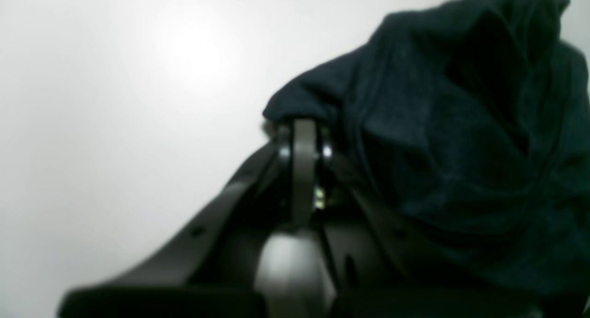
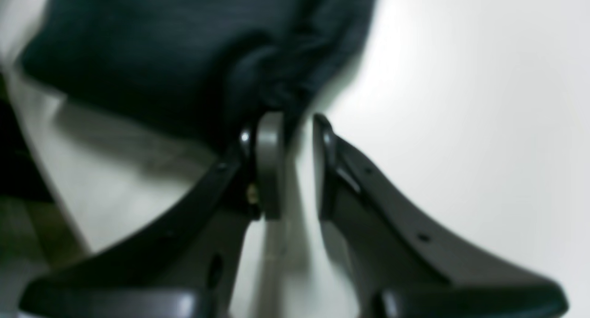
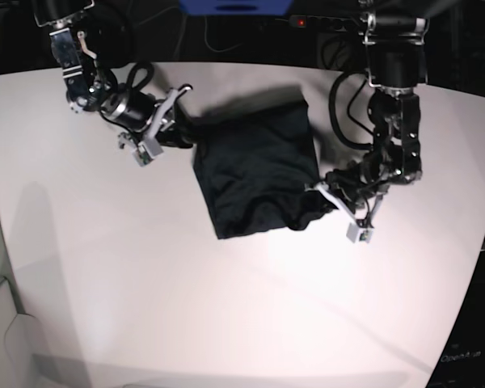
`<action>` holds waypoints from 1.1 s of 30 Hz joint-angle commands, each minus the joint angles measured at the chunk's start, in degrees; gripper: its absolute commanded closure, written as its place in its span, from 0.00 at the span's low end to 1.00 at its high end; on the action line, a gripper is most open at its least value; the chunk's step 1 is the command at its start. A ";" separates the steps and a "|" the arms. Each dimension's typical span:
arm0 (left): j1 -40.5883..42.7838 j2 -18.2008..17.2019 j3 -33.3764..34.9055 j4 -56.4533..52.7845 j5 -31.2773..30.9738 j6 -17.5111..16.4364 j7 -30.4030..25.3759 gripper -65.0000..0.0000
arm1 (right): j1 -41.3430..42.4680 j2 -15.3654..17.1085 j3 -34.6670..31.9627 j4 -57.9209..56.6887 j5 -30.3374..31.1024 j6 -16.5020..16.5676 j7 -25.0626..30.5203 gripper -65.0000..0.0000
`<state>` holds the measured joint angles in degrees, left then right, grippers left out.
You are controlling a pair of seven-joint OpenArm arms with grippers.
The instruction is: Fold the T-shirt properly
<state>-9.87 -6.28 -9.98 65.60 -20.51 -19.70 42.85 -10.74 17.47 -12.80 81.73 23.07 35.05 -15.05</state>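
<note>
Lying bunched near the middle of the white tabletop, the T-shirt left wide bare room toward the near and side edges. The left gripper had its jaws pressed together on a fold at the shirt's edge. The right gripper sat at the opposite edge, jaws spread, cloth just above them. No writing could be read on the shirt.

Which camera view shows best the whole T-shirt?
The base view: the whole T-shirt lies on the table, outline visible. Both wrist views show only a blurred bunch of its cloth beside each gripper.
</note>
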 commanded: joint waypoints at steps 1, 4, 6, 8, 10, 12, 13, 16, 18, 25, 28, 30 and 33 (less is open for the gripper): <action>-1.52 0.61 0.18 -0.77 1.66 0.58 1.24 1.00 | -0.55 -0.55 0.18 1.56 1.06 0.51 1.03 0.80; -4.59 0.97 0.26 -2.09 1.48 0.58 1.24 1.00 | -3.89 -0.90 0.18 4.20 1.06 0.51 1.11 0.80; -6.35 1.40 0.26 -1.82 1.39 0.58 1.50 1.00 | -5.74 -0.90 0.18 6.22 1.06 0.51 1.11 0.80; -8.20 1.58 0.26 -1.82 1.39 0.67 1.50 1.00 | -7.24 -0.90 0.18 8.24 1.06 0.51 1.11 0.80; -9.52 1.58 0.26 -1.56 1.39 0.67 1.59 1.00 | -8.11 -0.82 0.45 9.56 1.06 0.51 1.11 0.80; -9.78 1.40 0.00 -1.47 1.39 0.76 2.47 1.00 | -8.20 -0.55 0.62 9.65 0.97 0.51 1.11 0.80; -9.78 1.23 -0.09 -1.21 1.39 0.67 3.70 1.00 | -8.20 0.06 0.97 9.65 0.97 0.51 1.11 0.80; -9.25 -0.18 -2.37 3.54 1.39 0.32 7.57 1.00 | -8.38 1.03 3.61 9.30 0.97 0.51 1.11 0.80; -7.14 -1.67 -4.84 8.20 1.39 0.23 10.64 1.00 | -9.35 1.12 6.07 9.47 0.97 0.51 1.11 0.80; 8.07 -10.73 -11.78 27.98 1.39 0.23 16.36 1.00 | -15.06 1.12 18.38 9.74 0.97 0.51 1.55 0.90; 15.63 -13.98 -14.42 32.55 1.39 0.06 15.65 1.00 | -18.14 -0.20 23.83 9.74 1.06 0.42 1.73 0.94; 20.55 -15.56 -16.26 35.10 1.39 -1.88 13.81 1.00 | -20.16 -1.87 28.14 10.88 1.06 0.42 1.73 0.96; 26.79 -15.83 -20.48 37.74 1.74 -9.26 12.75 1.00 | -24.91 -4.42 34.03 13.96 0.97 0.42 1.73 1.00</action>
<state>17.04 -21.08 -30.02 102.61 -18.85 -29.67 55.88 -35.22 12.25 20.86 94.94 23.20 35.07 -14.66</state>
